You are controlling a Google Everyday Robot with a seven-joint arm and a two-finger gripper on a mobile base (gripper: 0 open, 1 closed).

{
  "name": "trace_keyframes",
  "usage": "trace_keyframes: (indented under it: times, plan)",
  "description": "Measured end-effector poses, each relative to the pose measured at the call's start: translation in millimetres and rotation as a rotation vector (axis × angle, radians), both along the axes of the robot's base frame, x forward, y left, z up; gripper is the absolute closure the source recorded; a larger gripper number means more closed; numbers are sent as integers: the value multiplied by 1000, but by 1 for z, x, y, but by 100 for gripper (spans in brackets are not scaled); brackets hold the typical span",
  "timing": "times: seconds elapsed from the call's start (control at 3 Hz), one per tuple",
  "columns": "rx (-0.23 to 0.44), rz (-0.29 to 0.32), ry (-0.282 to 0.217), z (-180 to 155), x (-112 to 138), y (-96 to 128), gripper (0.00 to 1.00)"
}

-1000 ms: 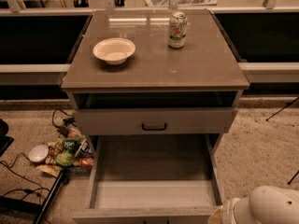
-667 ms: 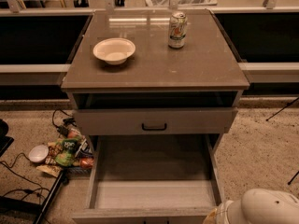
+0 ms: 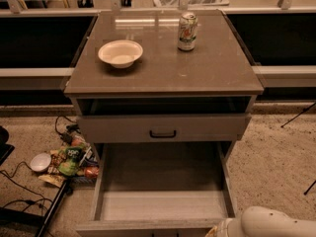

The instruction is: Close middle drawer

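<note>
While the middle drawer [image 3: 148, 225] stands pulled far out, long axis running back into the cabinet [image 3: 207, 75], the gripper [image 3: 229, 229] sits by its front right corner. The claw is shut; whether it holds anything thin, I cannot tell.

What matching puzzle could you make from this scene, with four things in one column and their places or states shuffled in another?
Things:
1. bowl
2. can
3. middle drawer
4. gripper

Places or states:
A. pulled far out of the cabinet
B. bottom edge of the view, by the open drawer's front right corner
C. on the cabinet top, towards the view's left
D. upright on the cabinet top, towards the back, right of the middle

Pairs: 1-C, 2-D, 3-A, 4-B
</note>
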State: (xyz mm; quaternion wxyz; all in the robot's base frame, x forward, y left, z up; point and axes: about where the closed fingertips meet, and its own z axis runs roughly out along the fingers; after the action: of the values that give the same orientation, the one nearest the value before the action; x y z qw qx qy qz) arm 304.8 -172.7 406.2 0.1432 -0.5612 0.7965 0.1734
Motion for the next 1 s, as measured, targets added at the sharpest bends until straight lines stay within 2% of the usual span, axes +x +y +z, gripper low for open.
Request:
trace_keyframes:
  times: [0.33,0.67,1.0]
  plan:
    - [38,8,8,-32,10,9,100]
    - [38,9,8,-31,9,9,100]
    - [52,34,-21,-37,47,21,100]
